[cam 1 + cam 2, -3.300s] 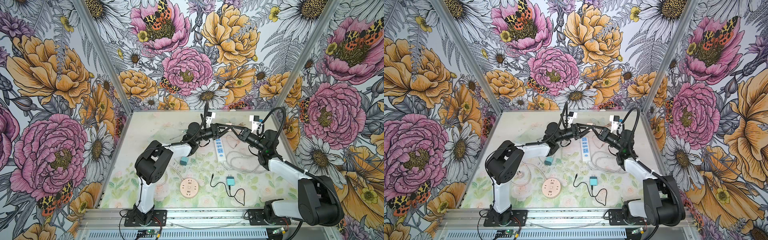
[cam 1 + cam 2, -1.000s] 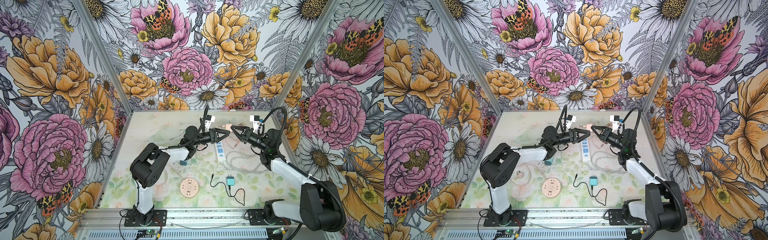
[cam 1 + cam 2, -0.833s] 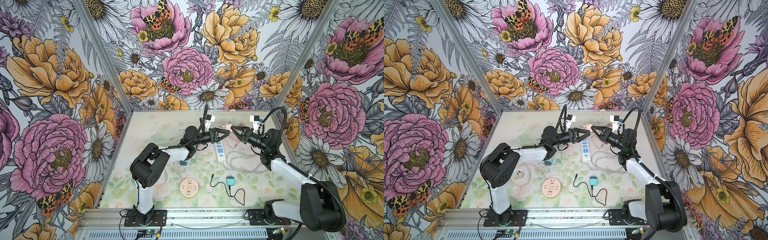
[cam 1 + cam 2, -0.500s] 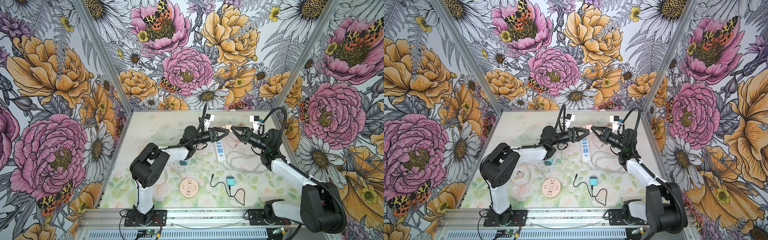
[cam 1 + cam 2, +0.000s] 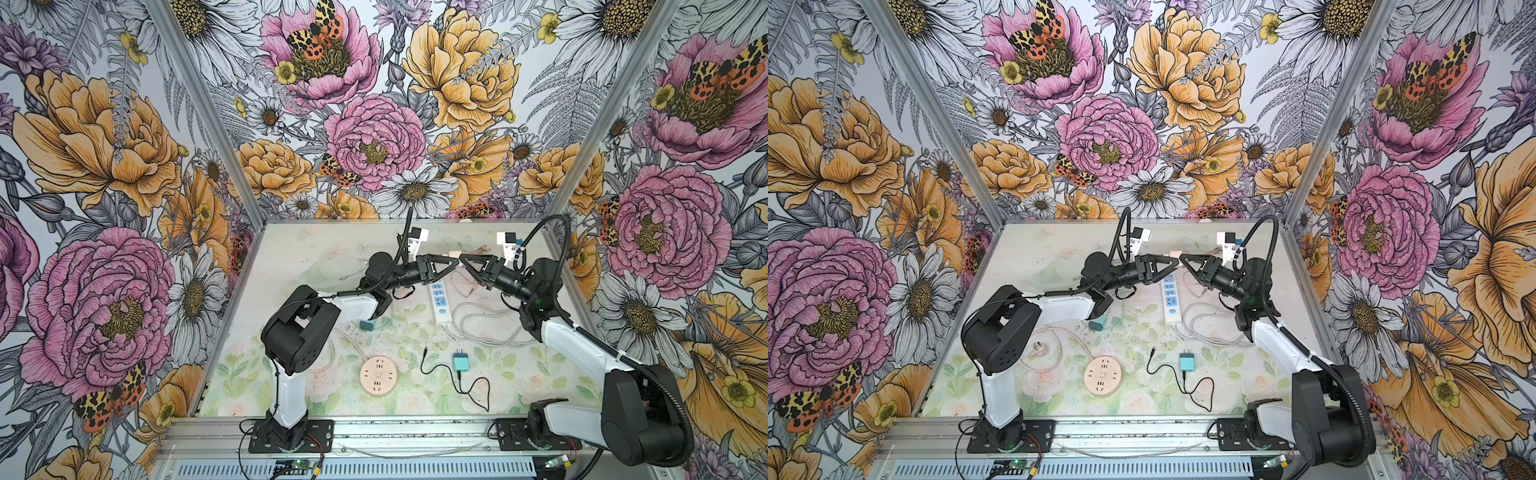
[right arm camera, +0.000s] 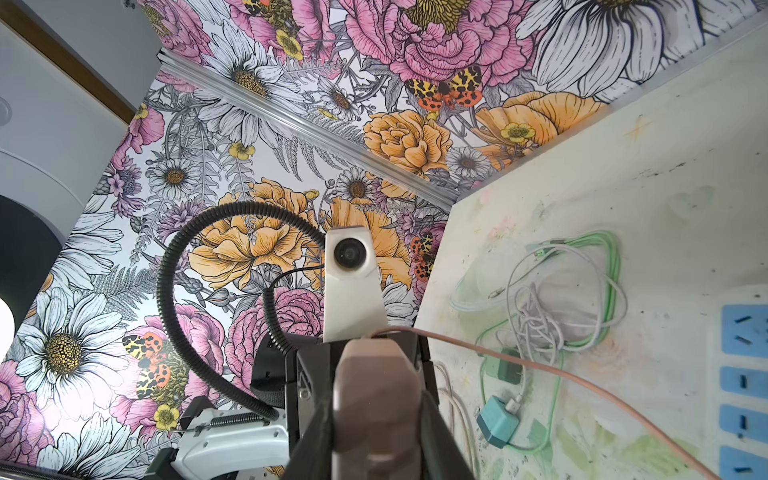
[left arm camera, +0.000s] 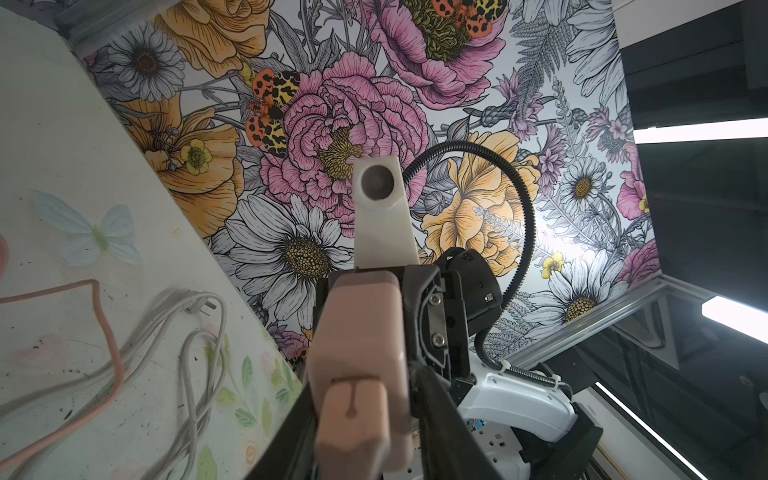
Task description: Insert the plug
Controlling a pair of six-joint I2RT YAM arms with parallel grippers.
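- Plug (image 5: 453, 254), pale pink and blocky, hangs in the air between the two grippers. It is near the far end of the power strip (image 5: 441, 299) and not touching it. Both top views show it there.
- Right gripper (image 5: 461, 260) reaches in from the right. Its jaws are partly closed and clamped on the plug. In the right wrist view the plug (image 6: 378, 395) fills the gap between the two dark fingers.
- Left gripper (image 5: 454, 262) comes in from the left and meets the right one tip to tip. In the left wrist view its jaws stand narrow, one on each side of the plug (image 7: 357, 345). Whether they press on it I cannot tell.
- Cord (image 6: 540, 370), thin and pink, trails from the plug across the table (image 5: 299, 257).
- Power strip lies flat on the table, white with blue sockets. Its grey cable (image 5: 486, 328) lies in loops beside it, on the right arm's side.
- Round socket (image 5: 377, 376), also pink, lies near the front edge, well apart from the grippers.
- Charger (image 5: 460, 361), teal with a black lead, lies just to the right of the round socket.
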